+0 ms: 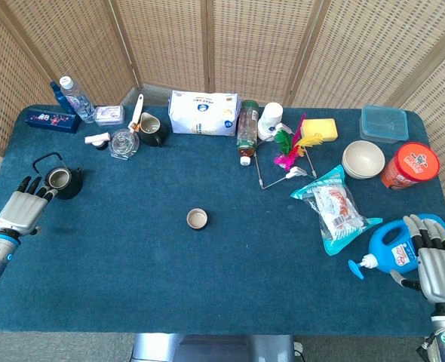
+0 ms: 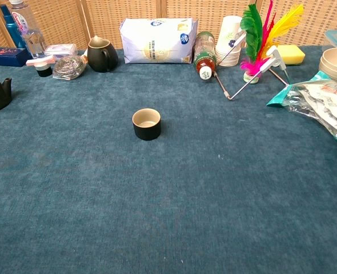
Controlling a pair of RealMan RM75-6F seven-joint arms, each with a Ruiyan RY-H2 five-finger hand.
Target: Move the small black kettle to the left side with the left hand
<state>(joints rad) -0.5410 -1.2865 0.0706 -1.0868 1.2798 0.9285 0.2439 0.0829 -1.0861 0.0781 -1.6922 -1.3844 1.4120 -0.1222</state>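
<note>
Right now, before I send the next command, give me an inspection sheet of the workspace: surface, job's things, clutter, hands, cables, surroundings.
Surface: blue cloth table, flat.
Job's things: small black kettle upright near the left edge, lid off, wire handle raised.
Clutter: small cup mid-table; white bag, water bottle and dark pitcher along the back; feather shuttlecock, bowl, snack packet, red tub on the right.
Hands: left hand at the kettle's near side, fingertips by its rim, grip unclear; right hand open above the blue detergent bottle.
Cables: thin ones at both wrists.
Surroundings: wicker screen behind.
</note>
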